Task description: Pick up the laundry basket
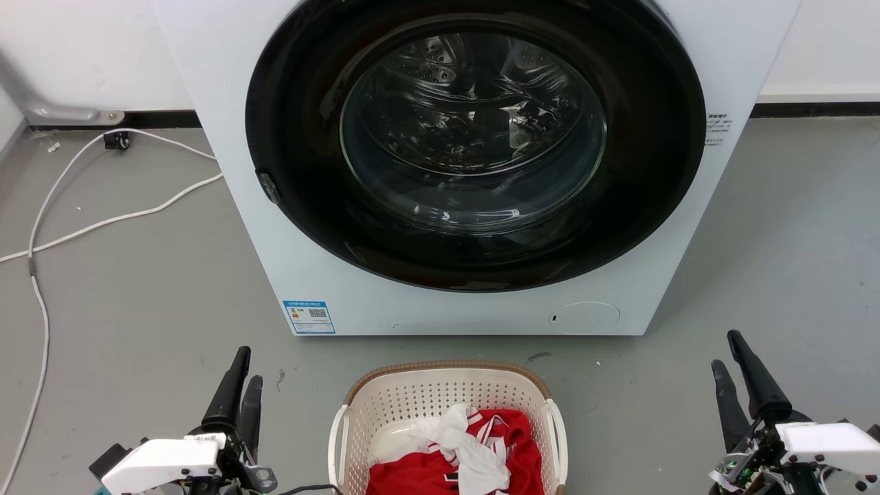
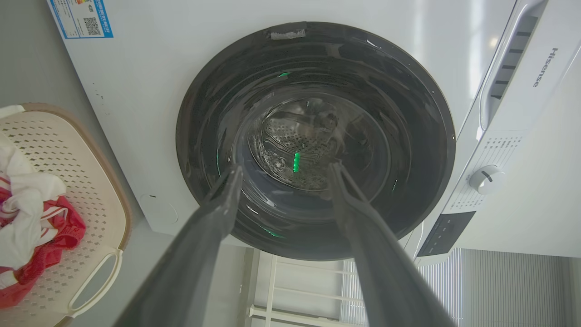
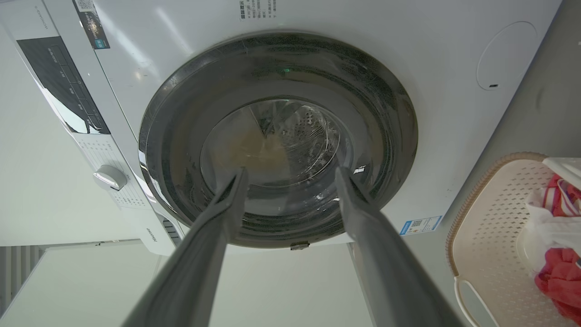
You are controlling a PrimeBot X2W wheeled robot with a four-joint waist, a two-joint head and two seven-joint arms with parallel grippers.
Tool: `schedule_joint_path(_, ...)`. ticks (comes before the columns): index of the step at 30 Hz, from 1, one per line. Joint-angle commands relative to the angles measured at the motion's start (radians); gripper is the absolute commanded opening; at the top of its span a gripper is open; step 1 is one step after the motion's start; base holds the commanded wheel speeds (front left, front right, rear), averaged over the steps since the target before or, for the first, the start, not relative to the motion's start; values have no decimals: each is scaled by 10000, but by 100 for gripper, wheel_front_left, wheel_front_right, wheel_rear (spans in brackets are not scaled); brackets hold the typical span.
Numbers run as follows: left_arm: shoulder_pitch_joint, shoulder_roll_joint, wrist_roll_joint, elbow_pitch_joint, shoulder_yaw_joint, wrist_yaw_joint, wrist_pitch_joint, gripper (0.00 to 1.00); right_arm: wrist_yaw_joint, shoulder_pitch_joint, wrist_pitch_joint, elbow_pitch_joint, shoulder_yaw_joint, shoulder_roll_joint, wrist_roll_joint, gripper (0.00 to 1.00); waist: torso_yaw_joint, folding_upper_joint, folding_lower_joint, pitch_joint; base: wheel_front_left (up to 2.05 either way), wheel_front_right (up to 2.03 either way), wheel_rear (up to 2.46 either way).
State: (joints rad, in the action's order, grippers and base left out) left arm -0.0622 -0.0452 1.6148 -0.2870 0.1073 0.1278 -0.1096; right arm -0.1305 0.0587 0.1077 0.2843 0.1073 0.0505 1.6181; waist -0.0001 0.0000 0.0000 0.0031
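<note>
The laundry basket (image 1: 412, 397) sits on the grey floor at the bottom centre of the head view, cream with a brown rim and white side handles, holding red and white clothes. It also lies at the left edge of the left wrist view (image 2: 68, 172) and at the right edge of the right wrist view (image 3: 490, 227). My left gripper (image 1: 246, 364) is open, low at the left, well apart from the basket. My right gripper (image 1: 727, 349) is open, low at the right, equally apart. Both point toward the washer.
A white front-loading washing machine (image 1: 261, 227) with a shut dark round door (image 1: 474, 137) stands right behind the basket. White cables (image 1: 103, 221) trail over the floor at the left. A grey bracket (image 1: 69, 112) meets the wall at the far left.
</note>
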Motion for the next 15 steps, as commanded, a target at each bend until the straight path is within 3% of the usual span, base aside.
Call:
schedule_joint_path(1,-146,-23,-43,205,-44,1,131,100,0,157,-111,-222,-75,21,-97,100,-1,0,0,5,0,0,0)
schedule_joint_path(15,19,-31,-627,454,105,7,807,100,-1,99,-788,-427,-136,18,-1039,100,-14,0,0,26,0,0,0)
